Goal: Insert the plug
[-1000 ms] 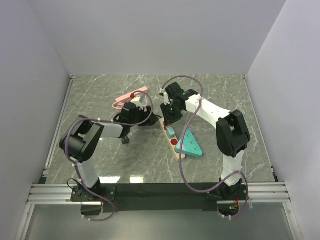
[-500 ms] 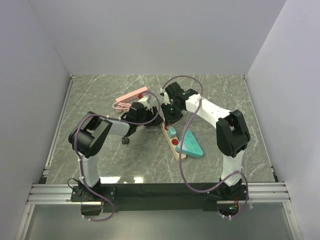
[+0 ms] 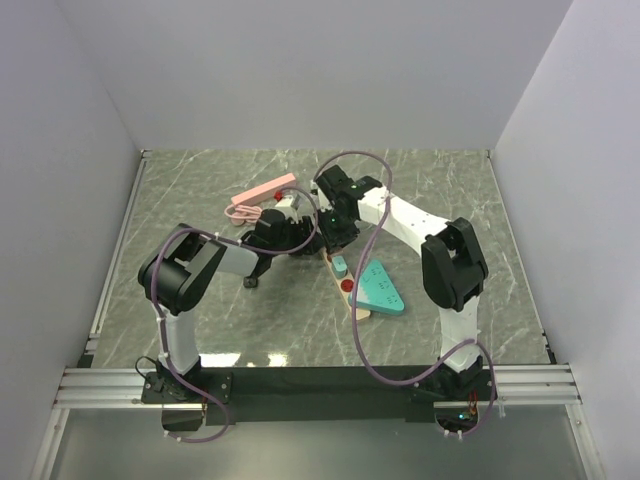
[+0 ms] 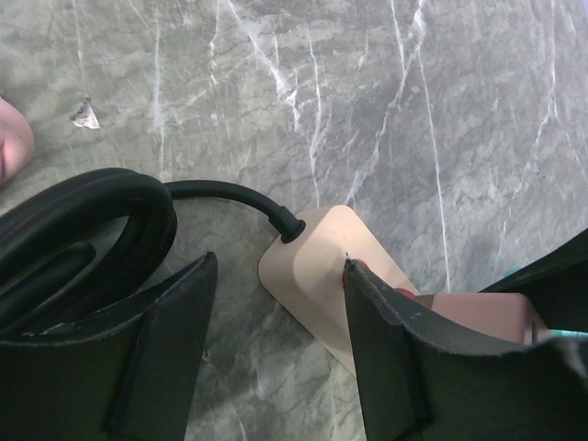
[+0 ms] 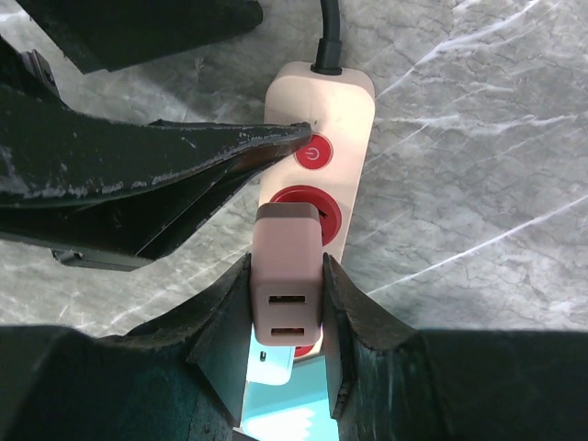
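Observation:
My right gripper (image 5: 286, 287) is shut on the plug (image 5: 288, 243), a pink block with two USB ports, held upright. Its far end sits over a round red socket (image 5: 323, 209) of the beige power strip (image 5: 347, 101), beside the red power button (image 5: 313, 152). My left gripper (image 4: 278, 274) is open and straddles the strip's cable end (image 4: 312, 276). Its right finger (image 4: 404, 358) touches the strip's edge and its left finger (image 4: 165, 349) stands apart from it. From above, both grippers (image 3: 305, 237) (image 3: 336, 233) meet at the strip's far end.
The strip's black cable (image 4: 230, 193) runs into a coil (image 4: 83, 216) at left. A teal plug (image 3: 341, 265) sits in the strip, and a teal triangular piece (image 3: 382, 290) lies along its right side. A pink strip (image 3: 262, 192) with its cord lies behind the left arm.
My left gripper has reached right to the strip's cable end and its jaws have narrowed. The right gripper still holds the plug.

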